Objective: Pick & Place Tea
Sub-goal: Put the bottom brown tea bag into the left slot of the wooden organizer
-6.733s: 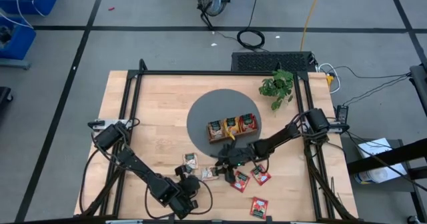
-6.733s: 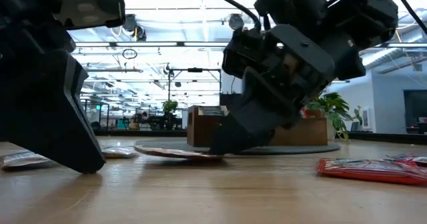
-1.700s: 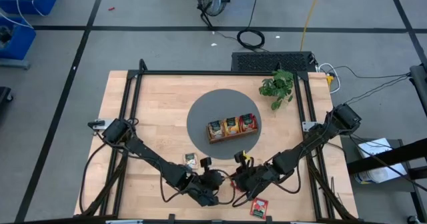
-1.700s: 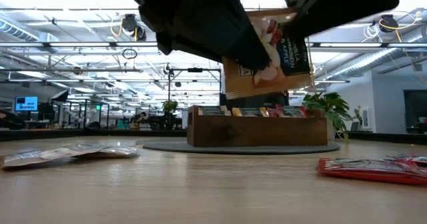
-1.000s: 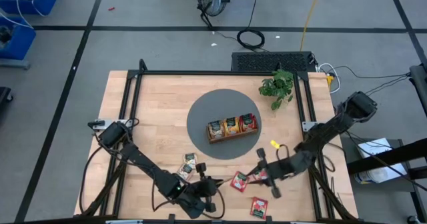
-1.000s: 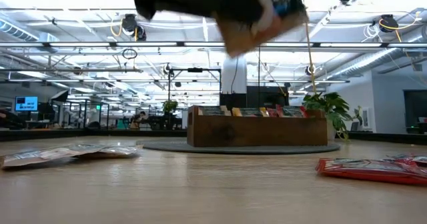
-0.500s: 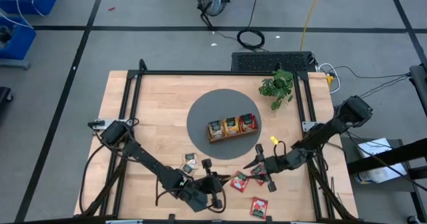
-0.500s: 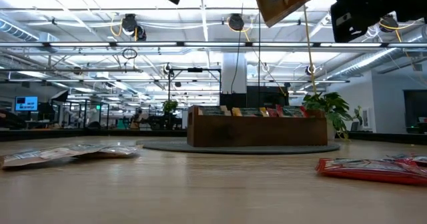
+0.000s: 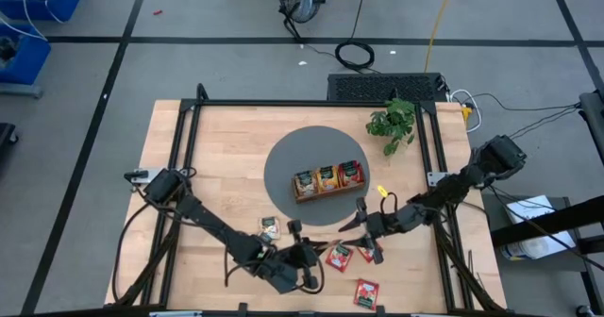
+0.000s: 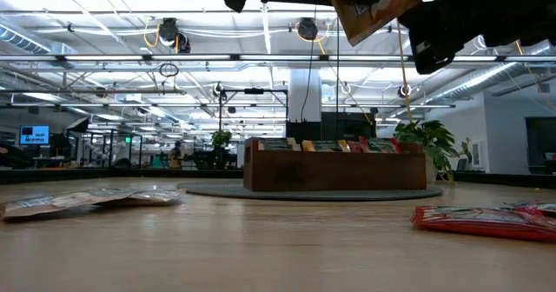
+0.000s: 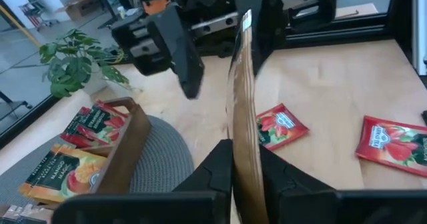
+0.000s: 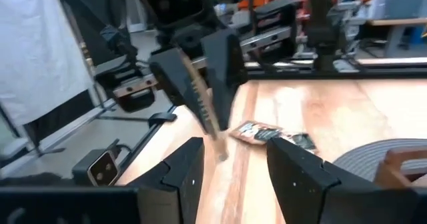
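Left gripper: near table edge, raised — fingers pinched on a tan tea sachet held edge-on, clear of the wood.
Loose tea: red sachets lie on the table just beside the grippers; another pair rests near the mat's edge.
Right gripper: fingers spread, empty, facing the held sachet from between the loose tea and the tray.
Change: a moment ago the two grippers met over the sachet; the right one is now closing to take it — handover still under way.
Tray: farther off on the grey mat, three compartments part-filled; carrying there appears next.
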Controlling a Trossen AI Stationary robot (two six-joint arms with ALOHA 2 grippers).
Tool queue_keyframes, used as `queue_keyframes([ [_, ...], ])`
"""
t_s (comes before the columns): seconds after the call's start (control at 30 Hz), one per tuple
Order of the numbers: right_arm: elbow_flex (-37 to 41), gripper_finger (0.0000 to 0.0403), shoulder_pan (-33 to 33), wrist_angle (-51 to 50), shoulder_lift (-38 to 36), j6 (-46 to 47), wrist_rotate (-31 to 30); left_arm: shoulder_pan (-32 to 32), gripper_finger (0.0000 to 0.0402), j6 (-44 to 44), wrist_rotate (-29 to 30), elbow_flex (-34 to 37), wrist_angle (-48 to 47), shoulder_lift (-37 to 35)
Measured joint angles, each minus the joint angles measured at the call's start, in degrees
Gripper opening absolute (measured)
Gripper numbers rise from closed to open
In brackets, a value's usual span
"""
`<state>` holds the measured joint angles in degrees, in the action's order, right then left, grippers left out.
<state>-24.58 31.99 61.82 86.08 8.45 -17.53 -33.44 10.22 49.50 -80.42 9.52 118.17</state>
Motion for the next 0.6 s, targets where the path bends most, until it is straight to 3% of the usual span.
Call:
queue_keyframes([
  [0.33, -0.8, 0.0124, -1.7, -1.5, 0.1, -0.5, 5.6, 1.7, 0.0017, 0.8, -2.0, 0.0, -0.3, 0.0],
  [0.47, -2.2, 0.0087, -2.5, -3.4, 0.1, -1.8, 5.7, 2.1, 0.0042, 1.0, -2.0, 0.0, -0.3, 0.0],
  [0.6, -2.5, 0.0033, -3.3, -4.3, 0.1, -3.6, 6.1, 2.3, 0.0033, 1.0, -2.0, 0.0, -0.4, 0.0],
])
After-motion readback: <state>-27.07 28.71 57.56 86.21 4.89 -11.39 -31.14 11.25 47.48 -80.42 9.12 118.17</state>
